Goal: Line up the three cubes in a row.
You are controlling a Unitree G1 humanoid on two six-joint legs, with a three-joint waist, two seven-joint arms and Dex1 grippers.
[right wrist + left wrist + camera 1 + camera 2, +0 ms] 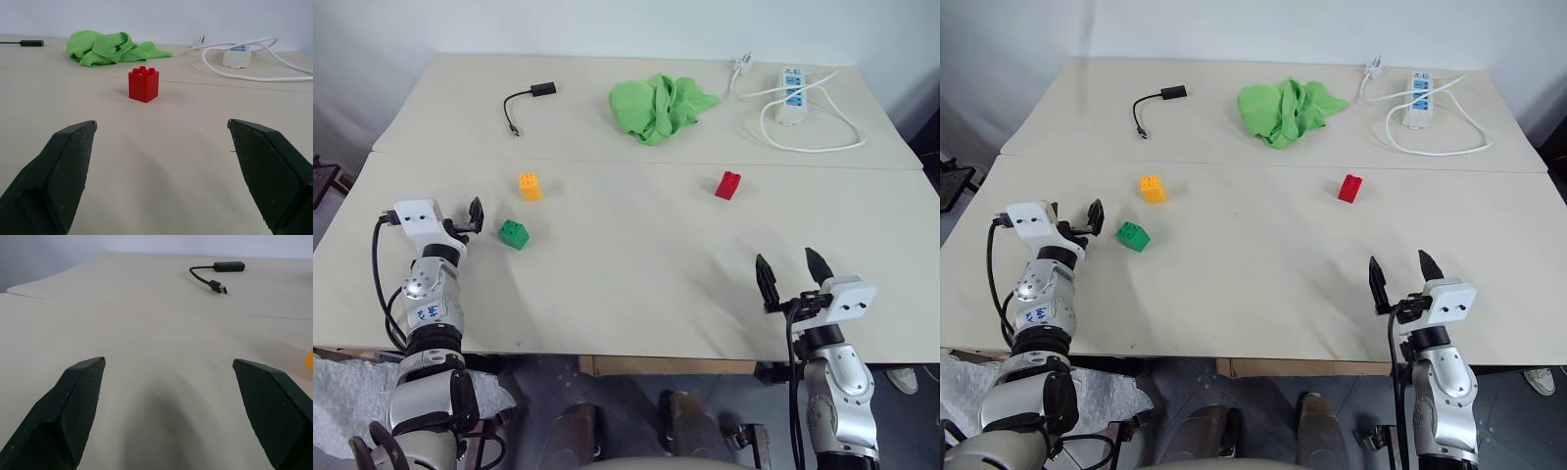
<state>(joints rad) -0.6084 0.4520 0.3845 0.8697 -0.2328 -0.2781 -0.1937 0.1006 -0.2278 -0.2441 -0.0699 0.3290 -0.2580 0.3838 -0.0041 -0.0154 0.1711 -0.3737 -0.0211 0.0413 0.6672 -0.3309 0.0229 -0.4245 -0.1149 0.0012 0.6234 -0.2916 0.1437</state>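
Red cube (143, 85), green cube (514, 234), orange-yellow cube (530, 186) upright, studs up; both grippers spread, empty.

I saw a beige table (636, 294) made of two tops, a seam running across between them. Behind its far edge stood a plain pale wall (607, 24). Below the near edge, dark grey floor (548, 377) showed. Light was soft and even.

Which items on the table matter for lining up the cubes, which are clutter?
Job: red cube, green cube, yellow cube.
Clutter: green cloth, power strip with white cord, black adapter cable.
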